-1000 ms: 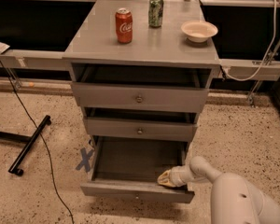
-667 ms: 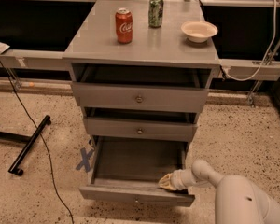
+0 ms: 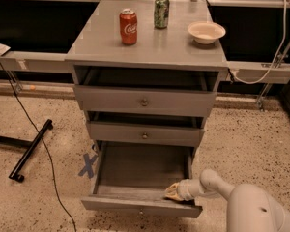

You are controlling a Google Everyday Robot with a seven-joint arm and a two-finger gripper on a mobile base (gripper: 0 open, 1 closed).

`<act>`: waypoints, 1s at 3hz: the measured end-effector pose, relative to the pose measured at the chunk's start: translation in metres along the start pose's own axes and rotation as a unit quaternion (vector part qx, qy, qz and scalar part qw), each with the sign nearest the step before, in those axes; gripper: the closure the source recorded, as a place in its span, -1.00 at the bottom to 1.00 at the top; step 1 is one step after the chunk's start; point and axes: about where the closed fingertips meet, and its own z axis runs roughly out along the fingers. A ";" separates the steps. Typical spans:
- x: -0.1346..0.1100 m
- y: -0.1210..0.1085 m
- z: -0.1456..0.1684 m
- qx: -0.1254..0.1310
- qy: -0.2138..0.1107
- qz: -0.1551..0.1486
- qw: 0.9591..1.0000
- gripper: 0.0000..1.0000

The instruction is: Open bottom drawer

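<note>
Bottom drawer (image 3: 135, 204) stands pulled well out of the desk (image 3: 150, 47), with its bare floor showing. Middle drawer (image 3: 145, 134) and top drawer (image 3: 144, 101) above it are far less extended. My gripper (image 3: 174, 191) is low at the drawer's right end, just inside the front panel and, as far as I can judge, against its inner face. It is closed. Knob (image 3: 141, 211) at the panel centre is free, so any pull from here is off-centre. Judgement: task nearly done, only the last travel to go. To do it well, draw straight back along the drawer's line, low, level and slow, because a right-side pull could rack the drawer and bind it on its runners. Watch the left front corner; if it lags, ease off and take contact nearer centre. Stop short of full travel so the drawer does not drop out. Apply no lift or jolt, since the Coke can (image 3: 128, 26), green can (image 3: 161, 12) and bowl (image 3: 206, 32) stand on top.
</note>
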 end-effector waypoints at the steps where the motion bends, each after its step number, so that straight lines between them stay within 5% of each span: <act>1: -0.008 -0.008 0.002 0.011 -0.020 -0.009 1.000 1.00; 3: -0.029 -0.031 -0.029 0.053 -0.054 -0.033 0.997 1.00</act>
